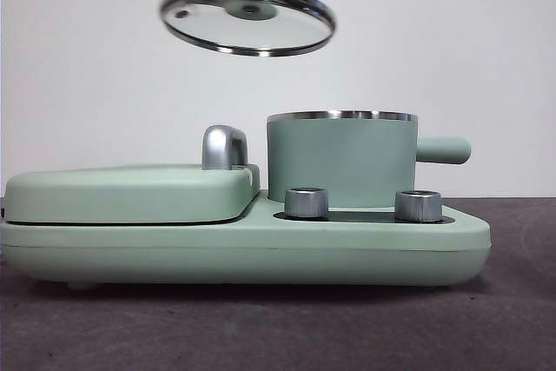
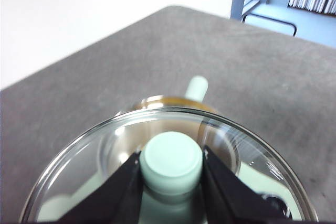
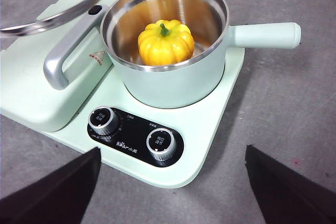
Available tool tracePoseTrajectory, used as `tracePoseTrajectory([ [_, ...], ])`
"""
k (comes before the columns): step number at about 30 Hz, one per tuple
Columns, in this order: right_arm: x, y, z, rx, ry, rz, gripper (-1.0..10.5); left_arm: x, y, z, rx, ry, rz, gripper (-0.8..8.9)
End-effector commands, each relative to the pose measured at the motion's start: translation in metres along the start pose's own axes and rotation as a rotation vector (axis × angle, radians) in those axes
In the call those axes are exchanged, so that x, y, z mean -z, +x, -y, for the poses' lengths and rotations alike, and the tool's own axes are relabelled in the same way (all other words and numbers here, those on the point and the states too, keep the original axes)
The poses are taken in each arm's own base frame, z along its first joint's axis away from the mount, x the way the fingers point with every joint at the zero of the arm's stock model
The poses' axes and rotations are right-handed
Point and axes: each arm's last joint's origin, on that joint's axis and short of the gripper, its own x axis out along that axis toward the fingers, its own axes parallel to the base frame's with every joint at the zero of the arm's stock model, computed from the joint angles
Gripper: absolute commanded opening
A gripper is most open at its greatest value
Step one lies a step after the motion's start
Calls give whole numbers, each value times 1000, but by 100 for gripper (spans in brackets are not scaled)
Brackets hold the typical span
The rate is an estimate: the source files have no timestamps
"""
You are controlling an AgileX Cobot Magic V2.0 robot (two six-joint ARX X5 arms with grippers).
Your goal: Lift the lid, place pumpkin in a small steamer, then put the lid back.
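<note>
The glass lid (image 1: 248,19) hangs tilted in the air, up and to the left of the small steamer (image 1: 340,158). My left gripper (image 2: 171,163) is shut on the lid's mint-green knob (image 2: 173,159). Inside the open steamer (image 3: 168,51) sits the yellow pumpkin (image 3: 166,41), stem up. The lid's steel rim (image 3: 58,17) shows beside the pot in the right wrist view. My right gripper (image 3: 170,182) is open and holds nothing, raised above the appliance's front edge. In the front view the pumpkin is hidden by the pot wall.
The steamer stands on a wide mint-green appliance base (image 1: 243,245) with two silver knobs (image 1: 306,202). A flat griddle cover (image 1: 130,193) with a steel handle (image 1: 224,147) takes up the base's left half. The pot's side handle (image 1: 443,150) points right.
</note>
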Motion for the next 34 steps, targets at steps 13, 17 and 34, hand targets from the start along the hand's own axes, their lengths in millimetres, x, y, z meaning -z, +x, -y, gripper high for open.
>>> tracePoseTrajectory([
  [13,-2,0,-2,-11,7,7,425,7,54,3,37,57,153,7],
  [17,-2,0,-2,-11,7,7,425,13,64,1,36,52,170,7],
  [34,-2,0,-2,-9,7,5,425,28,108,-6,52,12,171,7],
])
